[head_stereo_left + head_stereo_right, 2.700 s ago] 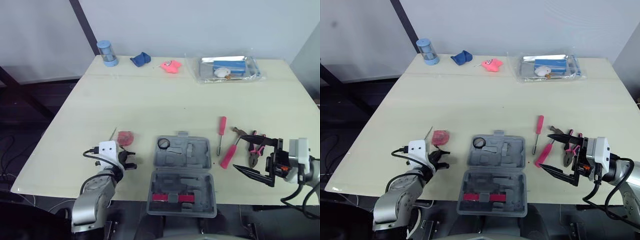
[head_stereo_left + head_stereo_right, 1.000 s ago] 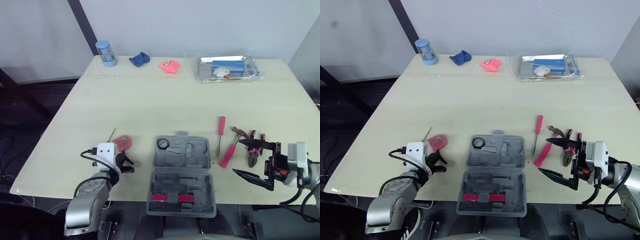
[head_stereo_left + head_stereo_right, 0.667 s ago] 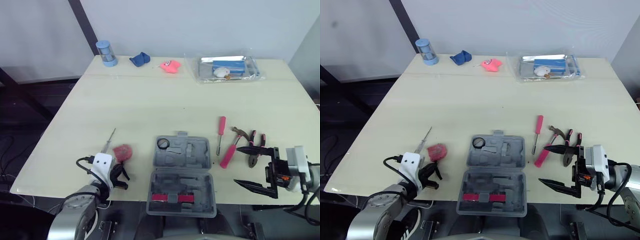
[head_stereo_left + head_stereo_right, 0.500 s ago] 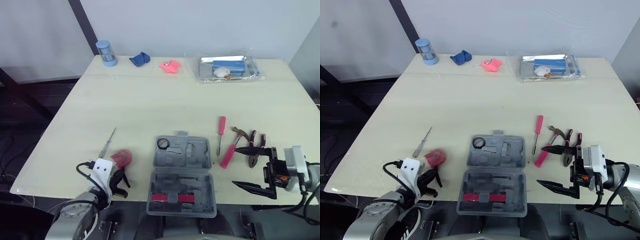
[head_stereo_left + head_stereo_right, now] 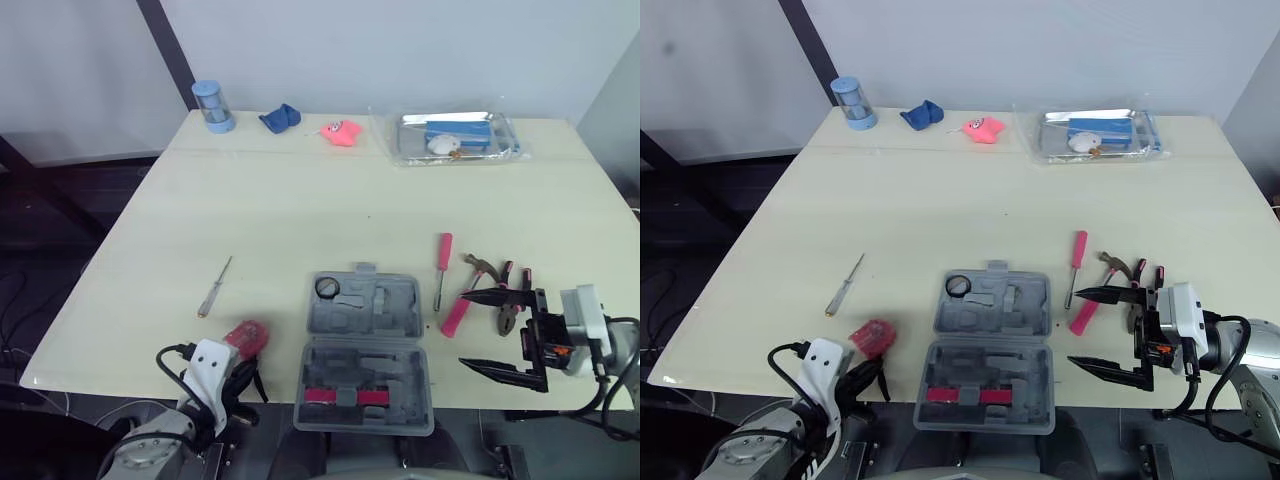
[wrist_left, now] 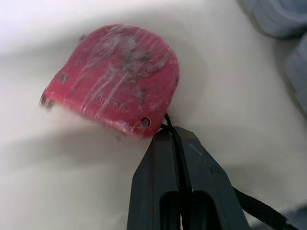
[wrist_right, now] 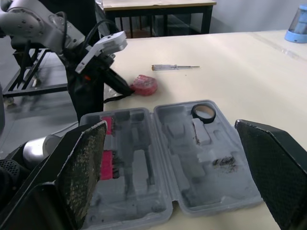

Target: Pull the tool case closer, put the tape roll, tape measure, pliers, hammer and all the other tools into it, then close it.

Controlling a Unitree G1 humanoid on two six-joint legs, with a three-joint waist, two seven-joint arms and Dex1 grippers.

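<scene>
Case (image 5: 375, 318) lies open at the counter's (image 5: 300, 200) near edge, with the tape roll (image 5: 327, 287) in a pocket of its far half and a red strip (image 5: 345, 395) in the near half. The left wrist view shows the left tool (image 6: 168, 139) pinched together on the tape measure's (image 6: 112, 79) black cord (image 6: 249, 211). The head views place that measure by the front edge, just left of the case. The right tool (image 5: 465, 328) hovers spread wide right of the case, near the hammer (image 5: 455, 310) and pliers (image 5: 510, 315). Broad open counter lies beyond the case.
</scene>
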